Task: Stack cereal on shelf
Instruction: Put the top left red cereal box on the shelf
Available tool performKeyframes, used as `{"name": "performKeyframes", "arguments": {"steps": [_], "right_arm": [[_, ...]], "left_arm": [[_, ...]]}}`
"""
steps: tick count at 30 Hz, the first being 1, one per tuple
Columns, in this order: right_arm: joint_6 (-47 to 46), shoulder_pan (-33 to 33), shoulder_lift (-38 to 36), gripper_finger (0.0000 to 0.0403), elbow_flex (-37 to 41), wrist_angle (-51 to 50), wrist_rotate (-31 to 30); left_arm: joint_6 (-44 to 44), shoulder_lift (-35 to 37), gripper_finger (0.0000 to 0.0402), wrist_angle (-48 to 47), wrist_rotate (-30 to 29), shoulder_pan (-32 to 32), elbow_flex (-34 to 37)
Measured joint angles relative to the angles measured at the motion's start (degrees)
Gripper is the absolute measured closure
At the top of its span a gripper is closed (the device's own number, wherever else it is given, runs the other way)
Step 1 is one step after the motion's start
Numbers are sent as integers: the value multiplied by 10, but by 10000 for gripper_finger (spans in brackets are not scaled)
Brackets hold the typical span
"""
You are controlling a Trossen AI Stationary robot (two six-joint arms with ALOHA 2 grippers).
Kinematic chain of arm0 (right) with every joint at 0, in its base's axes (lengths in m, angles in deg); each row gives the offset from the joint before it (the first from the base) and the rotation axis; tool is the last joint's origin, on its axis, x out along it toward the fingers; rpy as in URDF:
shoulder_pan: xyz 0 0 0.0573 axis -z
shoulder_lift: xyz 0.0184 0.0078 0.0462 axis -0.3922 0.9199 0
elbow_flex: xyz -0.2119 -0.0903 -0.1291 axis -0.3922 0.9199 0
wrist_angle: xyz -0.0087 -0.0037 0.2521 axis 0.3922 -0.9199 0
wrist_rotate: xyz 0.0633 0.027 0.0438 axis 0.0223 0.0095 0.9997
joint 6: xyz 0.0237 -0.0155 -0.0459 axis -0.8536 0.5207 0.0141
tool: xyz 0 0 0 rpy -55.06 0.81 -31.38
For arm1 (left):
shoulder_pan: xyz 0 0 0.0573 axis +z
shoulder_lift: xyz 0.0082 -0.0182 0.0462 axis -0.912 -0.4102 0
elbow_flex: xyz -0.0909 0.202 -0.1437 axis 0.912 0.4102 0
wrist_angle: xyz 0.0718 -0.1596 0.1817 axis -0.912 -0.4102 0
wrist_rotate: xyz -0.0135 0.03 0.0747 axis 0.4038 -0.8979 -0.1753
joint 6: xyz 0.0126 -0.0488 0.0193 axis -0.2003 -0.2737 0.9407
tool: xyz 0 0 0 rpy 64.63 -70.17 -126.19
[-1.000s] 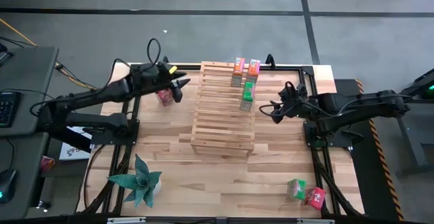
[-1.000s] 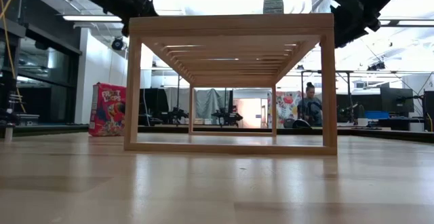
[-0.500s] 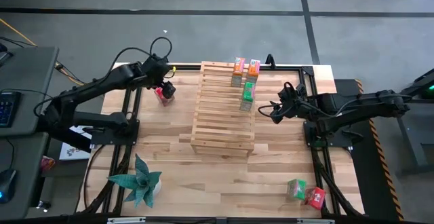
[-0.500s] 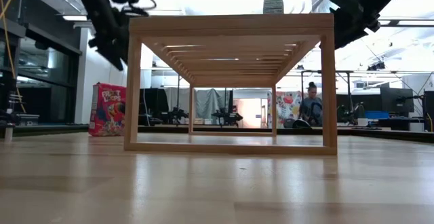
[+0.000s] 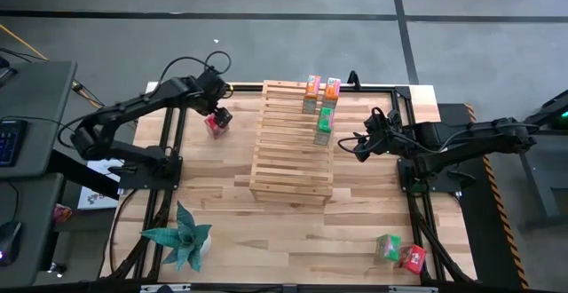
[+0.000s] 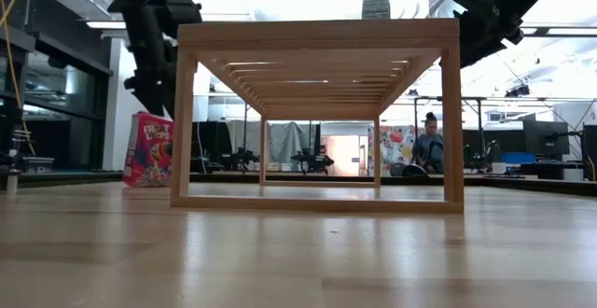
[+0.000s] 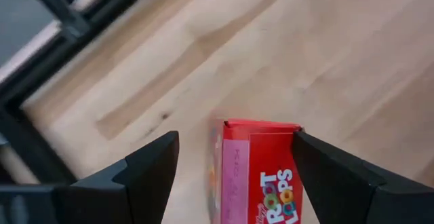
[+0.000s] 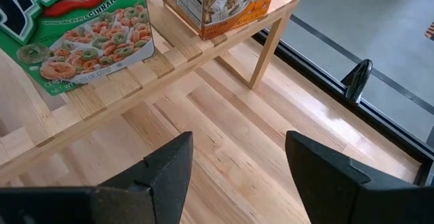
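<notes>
A red cereal box (image 5: 213, 126) stands on its bottom end on the table, left of the slatted wooden shelf (image 5: 291, 151). My left gripper (image 5: 218, 115) points down over it, open. In the left wrist view its fingers (image 7: 135, 176) stand on either side of the box's top (image 7: 261, 125). Two orange boxes (image 5: 321, 87) and a green box (image 5: 325, 120) stand on the shelf's far right slats. A green box (image 5: 387, 246) and a second red one (image 5: 412, 257) lie near the table's near right corner. My right gripper (image 5: 358, 145) hovers open, right of the shelf. My left gripper straddles the red box's top end from above, pointing down. One finger (image 7: 339, 176) lies close beside the box's upper corner (image 7: 293, 130); whether it touches I cannot tell. The other finger stands clear of the box.
A teal spiky plant (image 5: 182, 235) sits at the near left of the table. Dark frame rails (image 5: 169, 142) run along both sides of the table. Open tabletop (image 5: 293, 235) lies in front of the shelf. A person (image 6: 429, 149) sits far behind the table.
My left gripper tipped from pointing level toward the shelf to pointing down. It drew back toward the table's left edge and came down over the red box. The right arm kept still.
</notes>
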Motion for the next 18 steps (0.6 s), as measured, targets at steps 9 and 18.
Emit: {"name": "performKeyframes", "arguments": {"steps": [9, 18], "right_arm": [[0, 0, 0, 174, 0, 0, 0], [0, 0, 0, 174, 0, 0, 0]], "left_arm": [[4, -6, 123, -8, 7, 0, 0], [11, -9, 123, -22, -9, 1, -14]]}}
